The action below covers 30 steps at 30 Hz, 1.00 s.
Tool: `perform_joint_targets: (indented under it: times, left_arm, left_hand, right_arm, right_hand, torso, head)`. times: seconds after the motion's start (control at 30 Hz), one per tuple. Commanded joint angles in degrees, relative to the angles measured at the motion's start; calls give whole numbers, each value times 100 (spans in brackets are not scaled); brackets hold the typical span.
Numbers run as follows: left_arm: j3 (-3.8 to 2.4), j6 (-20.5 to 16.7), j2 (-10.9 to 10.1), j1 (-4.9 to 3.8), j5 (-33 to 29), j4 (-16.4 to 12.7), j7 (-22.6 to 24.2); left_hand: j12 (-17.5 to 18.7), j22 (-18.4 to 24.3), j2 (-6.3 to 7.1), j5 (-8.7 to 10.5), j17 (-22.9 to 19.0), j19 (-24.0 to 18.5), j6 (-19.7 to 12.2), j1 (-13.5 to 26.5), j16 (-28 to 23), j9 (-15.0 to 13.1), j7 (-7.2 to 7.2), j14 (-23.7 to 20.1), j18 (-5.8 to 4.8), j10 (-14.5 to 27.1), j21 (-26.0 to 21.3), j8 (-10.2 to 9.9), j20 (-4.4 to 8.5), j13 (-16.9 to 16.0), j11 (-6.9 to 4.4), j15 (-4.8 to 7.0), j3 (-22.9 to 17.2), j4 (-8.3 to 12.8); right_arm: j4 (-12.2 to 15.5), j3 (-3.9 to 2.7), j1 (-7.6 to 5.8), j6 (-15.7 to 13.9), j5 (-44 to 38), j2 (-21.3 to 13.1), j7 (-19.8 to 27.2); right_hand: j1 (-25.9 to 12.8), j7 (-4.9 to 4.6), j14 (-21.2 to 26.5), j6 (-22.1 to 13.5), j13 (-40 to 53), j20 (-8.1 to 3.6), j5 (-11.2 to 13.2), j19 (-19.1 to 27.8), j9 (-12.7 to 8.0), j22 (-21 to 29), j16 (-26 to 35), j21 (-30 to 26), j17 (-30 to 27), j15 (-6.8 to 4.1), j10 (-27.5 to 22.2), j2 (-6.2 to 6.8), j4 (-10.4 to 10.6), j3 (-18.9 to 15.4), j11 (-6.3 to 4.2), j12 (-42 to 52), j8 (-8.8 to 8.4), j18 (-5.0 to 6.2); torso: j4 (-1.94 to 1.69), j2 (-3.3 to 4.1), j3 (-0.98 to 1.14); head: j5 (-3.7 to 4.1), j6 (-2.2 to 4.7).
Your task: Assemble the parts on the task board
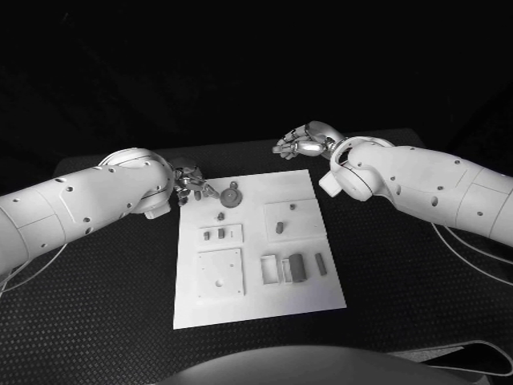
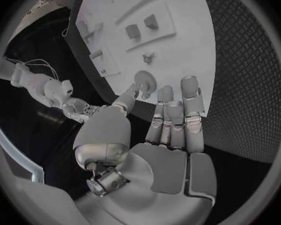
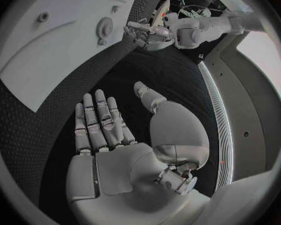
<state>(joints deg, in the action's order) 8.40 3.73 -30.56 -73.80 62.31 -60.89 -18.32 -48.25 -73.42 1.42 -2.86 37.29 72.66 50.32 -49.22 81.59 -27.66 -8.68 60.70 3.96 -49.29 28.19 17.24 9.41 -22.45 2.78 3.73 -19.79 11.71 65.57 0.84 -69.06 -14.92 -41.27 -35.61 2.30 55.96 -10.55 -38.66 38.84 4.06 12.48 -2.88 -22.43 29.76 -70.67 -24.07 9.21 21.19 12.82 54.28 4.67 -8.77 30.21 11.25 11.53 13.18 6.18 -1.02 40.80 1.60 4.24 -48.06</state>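
Task board point(image 1: 256, 277) lies mid-table on the black table point(image 1: 418, 265), long axis running away from the robot; grey parts sit spread over it, some in raised square plates, some loose, so assembly looks barely begun, most pieces judged not yet seated. Left hand point(image 1: 194, 186) at the board's far left corner, just beside a round gear-like part point(image 1: 232, 193); left wrist view puts only the thumb at that gear point(image 2: 144, 81), touching or nearly so, the gear not pinched; other fingers straight and together. Right hand point(image 1: 304, 143) hangs beyond the board's far edge, well apart from any part; the right wrist view shows it flat, fingers extended, holding nothing point(image 3: 125, 135); the same view catches the left hand at the gear from the opposite side, which the head view half hides behind the left arm.
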Motion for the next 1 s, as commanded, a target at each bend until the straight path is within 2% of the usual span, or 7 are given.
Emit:
perform_joint_targets:
  times: [0.03, 0.13, 0.33, 0.53, 0.6, 0.7, 1.0]
  left_arm:
    - [1, 391, 132, -10, 461, 65, -655]
    - [15, 403, 255, -13, 530, 105, -726]
    - [27, 439, 462, -12, 562, 197, -849]
    - [36, 836, 582, -10, 971, 211, -961]
    - [52, 898, 623, -9, 1023, 229, -972]
    - [117, 843, 662, -7, 1035, 237, -971]
    - [155, 919, 725, 3, 1048, 266, -918]
  left_hand:
    - [452, 53, 35, -13, -71, 85, 3, -12, -78, 15, -57, 121, 360, -233, -67, -16, -61, 251, 33, -61, -5, 62]
    - [686, 73, 58, -7, -108, 148, 65, 31, -112, 11, -27, 188, 368, -508, -105, 22, -50, 360, 9, -25, -5, 73]
    - [1160, 93, 167, -5, -166, 188, 73, 36, -184, 16, -31, 243, 349, -693, -186, 37, -42, 530, 23, -30, -36, 144]
    - [1640, 144, 270, 0, -249, 268, 51, 170, -315, 14, -39, 381, 363, -942, -281, 47, -50, 674, 35, -36, -78, 102]
    - [1698, 147, 278, 3, -254, 278, 56, 203, -327, 11, -37, 394, 364, -982, -291, 54, -51, 686, 29, -39, -81, 85]
    - [1774, 145, 274, 2, -256, 293, 78, 256, -337, 2, -27, 412, 367, -1045, -303, 73, -48, 696, 23, -32, -86, 52]
    - [1937, 120, 245, 3, -248, 330, 225, 276, -345, -49, 34, 451, 363, -1196, -315, 174, -30, 694, -10, 0, -109, 65]
  right_arm:
    - [-1, -1, 1, 62, -1, 11, 29]
    - [0, -1, 1, 64, 0, 17, 28]
    - [4, -1, 1, 69, 0, 29, 25]
    - [6, -1, 1, 68, 0, 34, 29]
    - [0, -1, 1, 65, 0, 38, 30]
    - [-9, -1, 1, 69, 1, 58, 33]
    - [-23, -1, 1, 71, 1, 77, 38]
  right_hand:
    - [-29, -371, -42, -54, -6, 2, 10, -54, -6, -10, 28, -38, -2, 7, 27, 12, 39, 2, -7, -39, 20, 15]
    - [-29, -371, -42, -54, -6, 2, 10, -54, -6, -10, 28, -39, -2, 7, 27, 12, 39, 2, -7, -39, 20, 15]
    - [-28, -371, -42, -54, -6, 3, 10, -55, -7, -11, 28, -41, -2, 7, 28, 12, 39, 2, -7, -39, 21, 15]
    - [-29, -371, -42, -53, -6, 3, 10, -55, -7, -13, 29, -43, -2, 7, 28, 11, 41, 2, -7, -39, 22, 16]
    - [-29, -371, -42, -53, -6, 3, 10, -56, -7, -13, 29, -43, -2, 7, 28, 10, 41, 2, -7, -39, 22, 16]
    - [-29, -371, -42, -53, -6, 3, 10, -56, -8, -14, 29, -44, -1, 7, 28, 10, 41, 2, -7, -39, 23, 16]
    - [-29, -371, -42, -54, -6, 4, 10, -57, -9, -15, 29, -46, -1, 7, 29, 8, 42, 2, -7, -39, 23, 16]
  torso:
    - [-3, 1, -4]
    - [-3, 1, -2]
    - [-9, 2, -3]
    - [-7, 1, -6]
    - [-13, 3, -8]
    - [-19, 4, -10]
    - [-11, 0, -13]
  head:
    - [9, 5]
    - [-1, 3]
    - [-6, 2]
    - [-3, -2]
    - [-1, -8]
    - [-2, -3]
    - [1, -20]
